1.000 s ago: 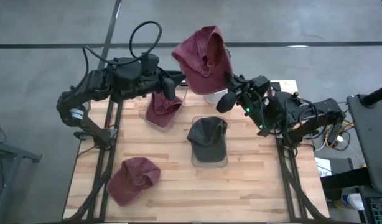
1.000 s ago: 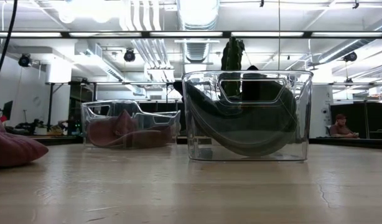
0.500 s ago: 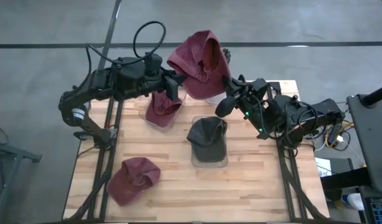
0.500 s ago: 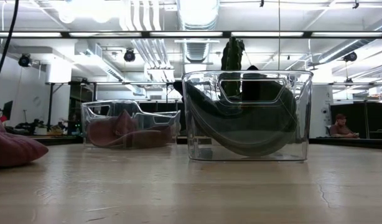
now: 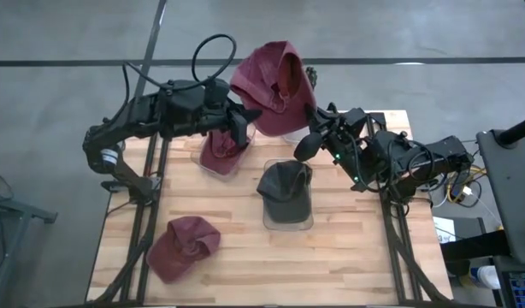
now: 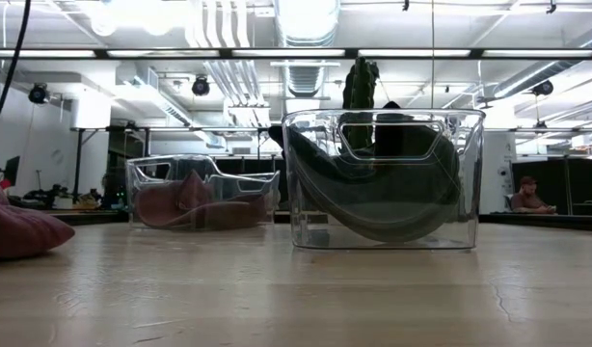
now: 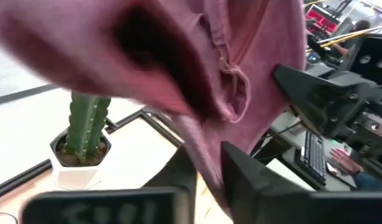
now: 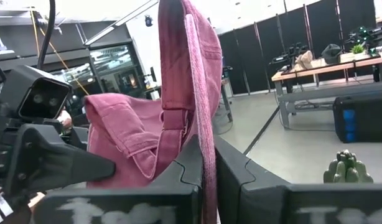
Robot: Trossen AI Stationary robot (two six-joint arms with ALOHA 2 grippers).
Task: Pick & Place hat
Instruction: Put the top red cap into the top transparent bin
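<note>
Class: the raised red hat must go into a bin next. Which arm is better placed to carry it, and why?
Left, probably. The right gripper is shut on the hat. The left gripper also pinches it, above the bin already holding a hat.

You look out on a grey concrete floor [image 5: 57, 51], ceiling ducts [image 6: 224, 67] upper centre, black partition panels [image 8: 303, 56] at right.

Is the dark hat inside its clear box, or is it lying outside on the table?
Inside. The high view shows the dark hat within the clear box, and the low view shows it curved behind the box's transparent walls.
</note>
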